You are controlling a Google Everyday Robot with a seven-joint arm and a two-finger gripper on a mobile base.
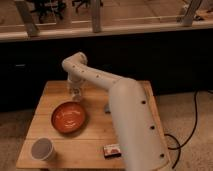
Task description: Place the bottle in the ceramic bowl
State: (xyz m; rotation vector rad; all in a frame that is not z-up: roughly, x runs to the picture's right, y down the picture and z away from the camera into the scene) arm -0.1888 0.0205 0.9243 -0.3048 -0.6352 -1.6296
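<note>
- On the wooden table [95,135], the orange-red bowl [68,117] sits left of centre, upright and with nothing visible inside it.
- Above the far left part of the table, the gripper [75,93] hangs at the end of the white arm [131,120], pointing down just behind the bowl's far rim.
- A small clear shape at the gripper looks like the bottle [75,91]; it is above the table behind the bowl, not in the bowl.
- Whether the gripper holds the bottle cannot be told from this view.
- The arm reaches from the lower right across the table, its elbow [75,62] raised above the gripper.
- A grey-white cup [42,148] stands near the front left corner, well apart from the bowl.
- A small packet [111,149] lies near the front edge, just beside the arm.
- A small object [106,108] lies right of the bowl, partly hidden by the arm.
</note>
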